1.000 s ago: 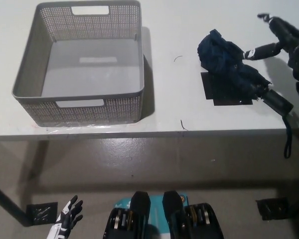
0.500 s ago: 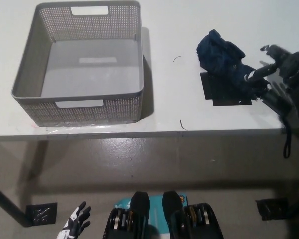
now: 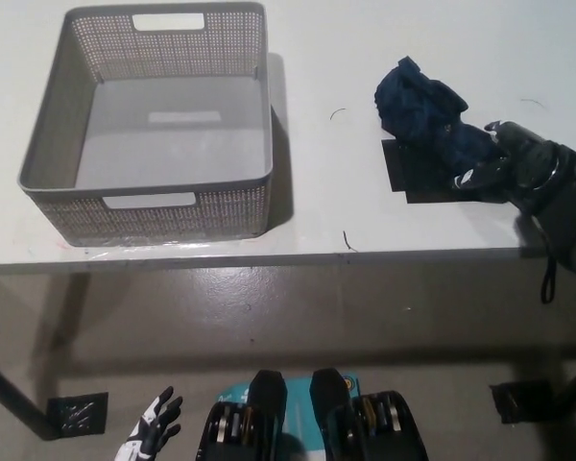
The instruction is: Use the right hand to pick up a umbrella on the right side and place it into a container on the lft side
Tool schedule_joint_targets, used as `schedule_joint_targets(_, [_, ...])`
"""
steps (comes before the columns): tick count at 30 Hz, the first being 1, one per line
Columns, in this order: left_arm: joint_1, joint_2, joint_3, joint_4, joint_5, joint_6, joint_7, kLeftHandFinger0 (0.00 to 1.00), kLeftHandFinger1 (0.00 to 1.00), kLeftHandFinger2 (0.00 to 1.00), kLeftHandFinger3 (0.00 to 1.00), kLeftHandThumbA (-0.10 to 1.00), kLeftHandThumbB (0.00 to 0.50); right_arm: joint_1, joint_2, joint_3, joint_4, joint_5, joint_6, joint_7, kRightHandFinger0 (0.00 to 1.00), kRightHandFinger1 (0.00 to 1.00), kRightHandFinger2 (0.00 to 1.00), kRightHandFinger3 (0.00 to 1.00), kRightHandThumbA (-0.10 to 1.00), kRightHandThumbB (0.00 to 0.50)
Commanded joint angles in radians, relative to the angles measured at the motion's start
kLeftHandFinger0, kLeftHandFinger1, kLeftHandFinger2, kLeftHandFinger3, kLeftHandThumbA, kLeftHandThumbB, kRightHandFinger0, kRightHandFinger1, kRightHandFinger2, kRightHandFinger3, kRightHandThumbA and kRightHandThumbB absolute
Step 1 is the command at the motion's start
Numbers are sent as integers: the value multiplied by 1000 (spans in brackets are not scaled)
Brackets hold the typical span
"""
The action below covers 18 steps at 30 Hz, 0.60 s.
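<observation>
Container (image 3: 154,206) on table (image 3: 336,58) left, umbrella (image 3: 432,115) right.

single head view, steeply down over the table (image 3: 317,192) edge.

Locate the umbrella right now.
Head view: the umbrella lies on the table's right side, partly over a black patch, with the right hand over its handle end.

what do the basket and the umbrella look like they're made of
Grey rectangular perforated basket: looks like moulded matt plastic, judging by its regular grid of small holes and cut-out handles. Dark navy folded umbrella: its canopy looks like thin soft fabric, crumpled into loose folds.
</observation>
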Motion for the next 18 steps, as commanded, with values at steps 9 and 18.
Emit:
schedule_joint_targets(9, [1,12,-2,-32,-6,-34,-17,1000,1000,1000,1000,1000,139,48,49,-35,19,77,-67,-235,621,711,772,788,41,281])
schedule_joint_targets(18, [-8,16,3,-17,4,-27,-13,1000,1000,1000,1000,1000,129,89,50,-129,10,142,-256,-443,42,539,942,904,-100,159])
